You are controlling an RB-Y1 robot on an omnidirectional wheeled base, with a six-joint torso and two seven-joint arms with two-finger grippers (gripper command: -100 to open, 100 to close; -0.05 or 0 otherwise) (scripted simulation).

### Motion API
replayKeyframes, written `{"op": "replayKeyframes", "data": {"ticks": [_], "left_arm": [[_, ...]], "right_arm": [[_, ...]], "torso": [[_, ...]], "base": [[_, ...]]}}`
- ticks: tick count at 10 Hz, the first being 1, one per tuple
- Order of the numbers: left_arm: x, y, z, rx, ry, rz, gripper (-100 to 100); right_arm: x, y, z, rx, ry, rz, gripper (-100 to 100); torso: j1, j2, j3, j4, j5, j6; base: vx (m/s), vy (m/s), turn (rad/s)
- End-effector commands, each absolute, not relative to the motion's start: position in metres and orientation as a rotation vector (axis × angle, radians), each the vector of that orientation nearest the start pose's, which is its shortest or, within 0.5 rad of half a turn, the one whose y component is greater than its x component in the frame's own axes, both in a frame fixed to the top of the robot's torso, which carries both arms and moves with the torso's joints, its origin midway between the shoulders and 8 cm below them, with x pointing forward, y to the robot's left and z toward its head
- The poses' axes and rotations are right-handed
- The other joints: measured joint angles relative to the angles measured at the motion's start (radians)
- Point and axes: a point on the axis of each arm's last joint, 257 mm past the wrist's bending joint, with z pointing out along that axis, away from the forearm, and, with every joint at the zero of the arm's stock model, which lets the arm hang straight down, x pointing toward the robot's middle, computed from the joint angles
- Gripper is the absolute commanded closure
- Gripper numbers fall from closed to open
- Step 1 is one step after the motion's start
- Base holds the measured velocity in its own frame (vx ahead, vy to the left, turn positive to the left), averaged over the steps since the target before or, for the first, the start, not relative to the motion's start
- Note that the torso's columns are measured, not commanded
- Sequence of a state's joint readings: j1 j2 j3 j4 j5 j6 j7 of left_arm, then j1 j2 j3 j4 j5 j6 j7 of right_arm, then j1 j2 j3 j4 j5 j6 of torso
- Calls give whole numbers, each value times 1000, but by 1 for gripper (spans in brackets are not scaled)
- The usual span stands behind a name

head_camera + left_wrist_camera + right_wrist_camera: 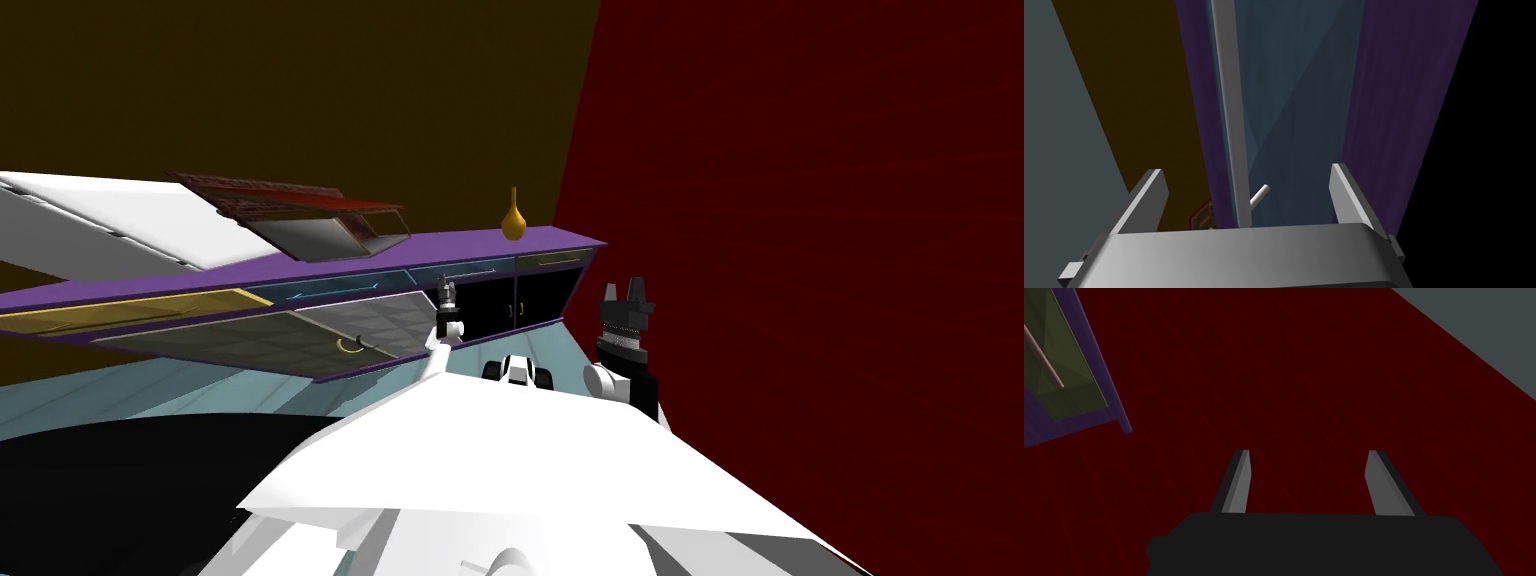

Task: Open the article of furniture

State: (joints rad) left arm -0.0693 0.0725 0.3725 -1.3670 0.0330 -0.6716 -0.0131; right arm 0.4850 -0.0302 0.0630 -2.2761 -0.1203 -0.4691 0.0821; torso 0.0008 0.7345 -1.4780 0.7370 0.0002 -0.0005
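Left wrist view, left gripper wide open, holding nothing, grey bar handle of blue drawer front between its fingers, purple cabinet just ahead, yellow vase on its top, right gripper open, empty, before red wall

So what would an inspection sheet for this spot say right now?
Surface: purple cabinet top, long, standing against the brown wall.
Job's things: blue drawer front with a grey bar handle.
Clutter: yellow vase and a red-framed panel on the top.
Grippers: left gripper open, the handle in line between its fingers, not clamped; right gripper open, facing the red wall.
Cables: nothing seen.
Surroundings: pale floor.
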Motion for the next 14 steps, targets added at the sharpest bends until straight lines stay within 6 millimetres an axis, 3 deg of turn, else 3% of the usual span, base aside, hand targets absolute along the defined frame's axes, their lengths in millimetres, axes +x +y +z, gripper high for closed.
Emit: {"op": "replayKeyframes", "data": {"ticks": [1,2,3,5,6,8,9,10,11,13,14], "left_arm": [[477,387,-113,-834,655,-1136,100],[470,374,-113,-817,665,-1160,100],[466,374,-122,-830,682,-1153,100],[451,344,-121,-801,705,-1210,100],[448,344,-128,-811,716,-1205,100],[433,314,-124,-786,729,-1269,100],[429,315,-132,-799,742,-1262,100],[421,299,-128,-787,745,-1298,100],[418,300,-133,-796,752,-1292,100],[401,272,-126,-781,754,-1359,100],[397,273,-133,-794,764,-1353,100]], "right_arm": [[353,-268,20,709,607,1367,0],[353,-268,20,709,607,1367,0],[353,-268,20,709,607,1367,0],[353,-268,20,709,607,1367,0],[353,-268,20,709,607,1367,0],[353,-268,20,709,607,1367,0],[353,-268,20,709,607,1367,0],[353,-268,20,709,607,1367,0],[353,-268,20,709,607,1367,0],[353,-268,20,709,607,1367,0],[353,-268,20,709,607,1367,0]], "torso": [[1,-3,-2,-1,0,-1],[0,-4,-3,-1,0,0],[1,-3,-2,-1,0,1],[3,-4,-3,-2,2,2],[1,-1,-1,-1,0,1],[-1,5,3,1,0,1],[-1,3,2,1,0,0],[-1,5,3,1,0,1],[-1,5,3,1,0,0],[0,4,2,1,0,0],[-1,1,1,0,0,0]], "base": [[133,15,369],[188,37,261],[133,24,125],[109,7,257],[100,-8,90],[132,-1,236],[107,-7,111],[91,-7,197],[69,0,91],[108,0,238],[100,-6,106]]}}
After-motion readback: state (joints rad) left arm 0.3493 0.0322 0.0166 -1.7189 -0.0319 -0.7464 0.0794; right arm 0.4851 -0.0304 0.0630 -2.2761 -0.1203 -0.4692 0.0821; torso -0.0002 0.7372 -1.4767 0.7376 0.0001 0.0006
